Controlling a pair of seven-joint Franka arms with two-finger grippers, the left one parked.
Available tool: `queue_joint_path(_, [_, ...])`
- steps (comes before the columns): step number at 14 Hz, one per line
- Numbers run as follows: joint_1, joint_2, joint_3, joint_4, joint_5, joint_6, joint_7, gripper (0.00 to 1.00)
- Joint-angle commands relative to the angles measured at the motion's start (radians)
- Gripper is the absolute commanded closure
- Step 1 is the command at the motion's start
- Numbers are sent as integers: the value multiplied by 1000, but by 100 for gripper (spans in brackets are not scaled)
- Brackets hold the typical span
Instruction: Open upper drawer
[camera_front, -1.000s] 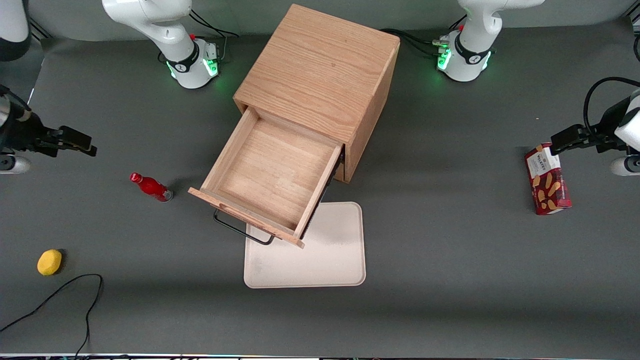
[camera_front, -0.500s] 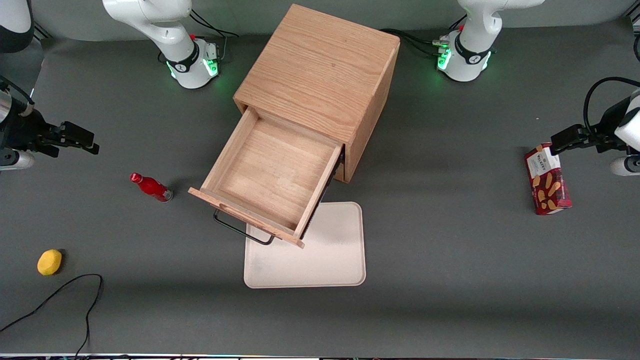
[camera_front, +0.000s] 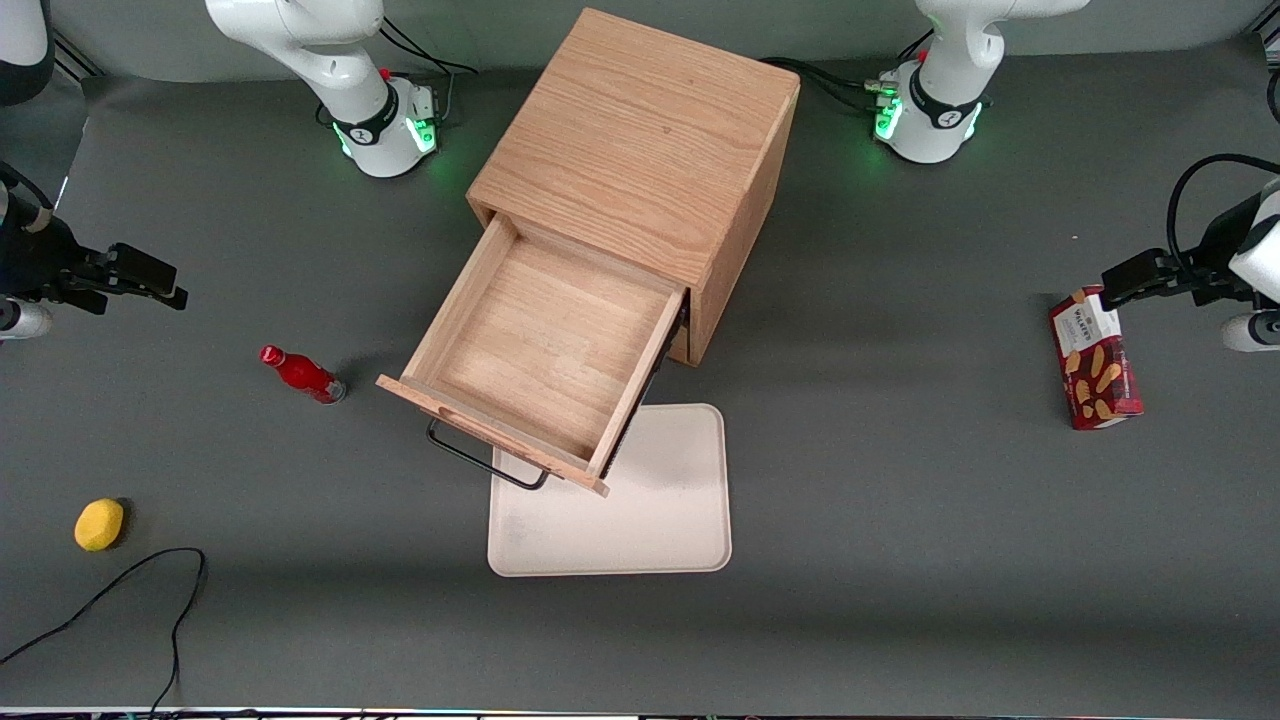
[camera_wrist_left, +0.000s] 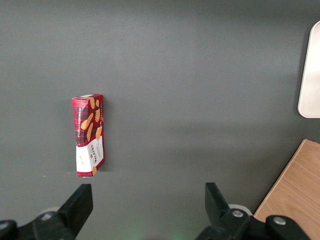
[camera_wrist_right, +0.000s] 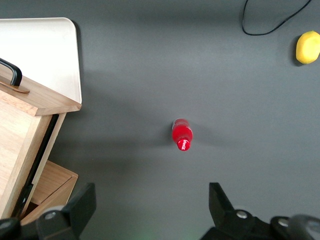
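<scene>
Upper drawer (camera_front: 545, 362): pulled well out of the cabinet (camera_front: 640, 150), above the tray (camera_front: 650, 520).
Tool (camera_front: 150, 280): released, fingers spread, near the working arm's end of the surface (camera_front: 900, 500), above the red bottle (camera_wrist_right: 182, 135).

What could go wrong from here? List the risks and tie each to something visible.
The upper drawer is pulled far out over the tray; its black handle juts out and could snag a passing arm. The open gripper, at the working arm's end of the table, hangs above the standing red bottle, so a low sweep might topple it.
</scene>
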Motion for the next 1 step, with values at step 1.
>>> queue_joint_path(1, [-17, 2, 16, 9, -9, -2, -1, 0])
